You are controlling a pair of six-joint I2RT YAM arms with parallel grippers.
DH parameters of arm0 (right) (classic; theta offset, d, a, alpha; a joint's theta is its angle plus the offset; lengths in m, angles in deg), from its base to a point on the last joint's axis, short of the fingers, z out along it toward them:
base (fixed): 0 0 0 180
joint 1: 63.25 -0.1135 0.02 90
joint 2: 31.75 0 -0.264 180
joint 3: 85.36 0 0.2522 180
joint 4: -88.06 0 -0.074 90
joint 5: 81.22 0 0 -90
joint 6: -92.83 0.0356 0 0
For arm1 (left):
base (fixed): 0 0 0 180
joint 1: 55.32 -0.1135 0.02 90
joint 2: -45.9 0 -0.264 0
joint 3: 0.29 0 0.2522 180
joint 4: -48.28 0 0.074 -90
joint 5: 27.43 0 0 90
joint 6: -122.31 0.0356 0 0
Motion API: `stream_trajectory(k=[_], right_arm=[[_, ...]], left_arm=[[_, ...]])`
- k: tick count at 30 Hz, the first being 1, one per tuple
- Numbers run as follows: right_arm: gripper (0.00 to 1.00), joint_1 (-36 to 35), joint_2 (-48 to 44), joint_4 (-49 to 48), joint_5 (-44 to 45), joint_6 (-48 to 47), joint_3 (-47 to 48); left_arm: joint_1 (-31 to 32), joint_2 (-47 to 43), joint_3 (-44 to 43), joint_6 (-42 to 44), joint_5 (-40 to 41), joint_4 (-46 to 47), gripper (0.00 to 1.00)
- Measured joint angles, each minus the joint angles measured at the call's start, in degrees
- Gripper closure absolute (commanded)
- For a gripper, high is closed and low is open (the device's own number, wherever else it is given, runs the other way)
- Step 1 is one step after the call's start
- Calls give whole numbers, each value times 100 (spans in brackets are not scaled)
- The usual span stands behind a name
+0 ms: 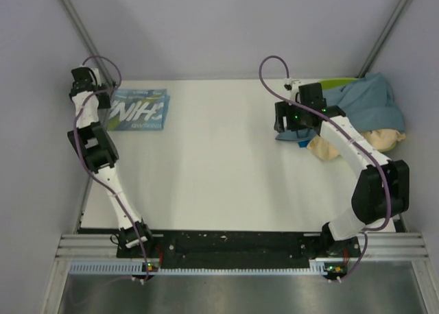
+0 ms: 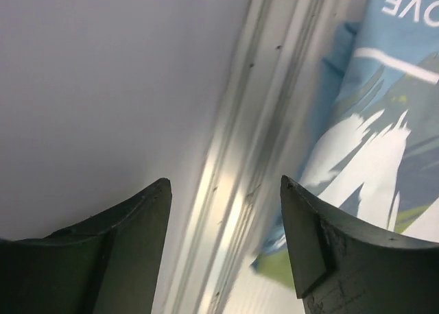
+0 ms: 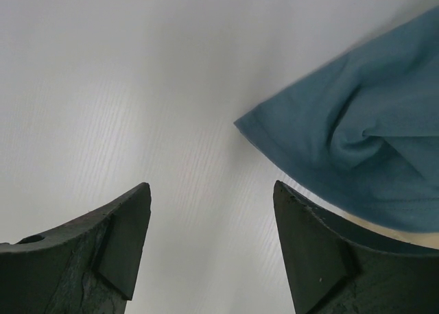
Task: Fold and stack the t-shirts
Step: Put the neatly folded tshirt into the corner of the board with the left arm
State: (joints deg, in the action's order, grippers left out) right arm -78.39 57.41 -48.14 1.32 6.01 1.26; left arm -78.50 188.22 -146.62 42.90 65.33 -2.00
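The sky-blue t-shirt [image 1: 140,110] with white lettering lies folded at the table's far left; it also shows in the left wrist view [image 2: 384,129]. The slate-blue t-shirt [image 1: 370,101] lies crumpled at the far right, partly on the beige t-shirt [image 1: 333,148]. Its edge shows in the right wrist view [image 3: 357,156]. My left gripper [image 1: 89,88] is open and empty, just left of the sky-blue shirt, over the table's left edge. My right gripper [image 1: 291,125] is open and empty above the slate-blue shirt's left edge, with that edge by the right finger [image 3: 322,252].
A lime-green tray [image 1: 339,83] peeks out under the slate-blue shirt at the far right corner. A metal frame rail [image 2: 240,170] runs along the table's left edge under my left gripper. Grey walls enclose the table on three sides.
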Motion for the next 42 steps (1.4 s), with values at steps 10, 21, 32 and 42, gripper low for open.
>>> stream_trajectory(k=[10, 21, 32, 42], right_arm=[[1, 0, -748, -343, 199, 4, -474], [1, 0, -2535, -2295, 385, 258, -3362], [1, 2, -3694, -3860, 1432, 409, -5141], [1, 2, -4133, -5069, 2006, 225, -5801]], left_arm=[[892, -3180, 3565, 1123, 149, 850, 13], [2009, -7160, 7941, 1200, -2459, 1276, 1], [2055, -8655, 11433, 352, -2339, 3904, 1], [2055, -8633, 11768, -20, -2127, 5062, 1]])
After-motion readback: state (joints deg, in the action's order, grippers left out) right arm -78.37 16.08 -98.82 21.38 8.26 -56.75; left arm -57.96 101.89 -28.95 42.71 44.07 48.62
